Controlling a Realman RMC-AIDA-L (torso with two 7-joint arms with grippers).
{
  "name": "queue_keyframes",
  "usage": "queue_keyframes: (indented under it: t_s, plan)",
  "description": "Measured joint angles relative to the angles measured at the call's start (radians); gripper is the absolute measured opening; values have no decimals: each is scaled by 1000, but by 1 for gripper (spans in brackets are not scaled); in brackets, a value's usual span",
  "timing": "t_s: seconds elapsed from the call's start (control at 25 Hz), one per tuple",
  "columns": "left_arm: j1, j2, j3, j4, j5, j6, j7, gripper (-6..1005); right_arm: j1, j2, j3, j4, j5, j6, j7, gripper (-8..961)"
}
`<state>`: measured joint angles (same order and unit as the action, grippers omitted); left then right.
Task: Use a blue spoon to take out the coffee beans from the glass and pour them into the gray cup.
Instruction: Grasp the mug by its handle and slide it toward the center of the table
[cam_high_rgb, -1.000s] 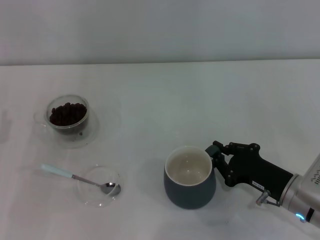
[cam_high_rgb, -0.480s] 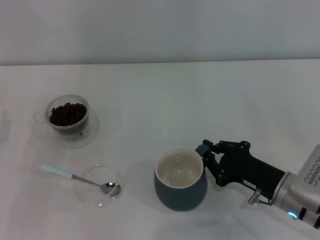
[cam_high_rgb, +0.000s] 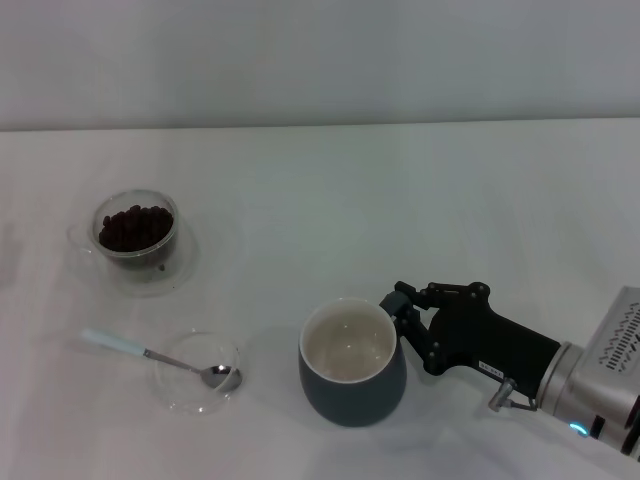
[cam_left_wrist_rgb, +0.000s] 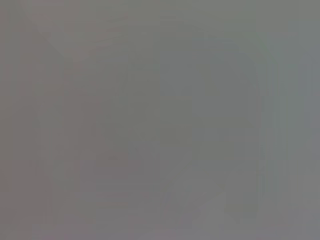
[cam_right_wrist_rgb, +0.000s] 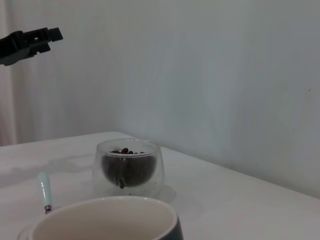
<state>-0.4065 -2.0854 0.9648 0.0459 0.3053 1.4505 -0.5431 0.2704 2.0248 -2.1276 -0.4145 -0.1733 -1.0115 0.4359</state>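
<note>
The gray cup stands low in the middle of the white table, cream inside and empty; its rim fills the near edge of the right wrist view. My right gripper is shut on the cup's handle side. The glass with coffee beans stands at the far left; it also shows in the right wrist view, beans inside. The blue spoon lies with its bowl in a shallow clear dish, handle pointing left. A dark piece, apparently my left gripper, hangs high and far off.
The white table runs back to a pale wall. The glass sits on the table itself. The left wrist view shows only plain grey.
My right gripper has slid the gray cup leftward and slightly toward the table's front. The glass, spoon and dish have not moved.
</note>
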Motion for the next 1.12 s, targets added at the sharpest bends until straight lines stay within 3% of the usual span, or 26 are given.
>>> queue_keyframes:
  t_s: [1.12]
  plan:
    - [11, 2, 0, 9, 0, 9, 0, 710, 4, -7, 12, 23, -3, 4, -10, 316]
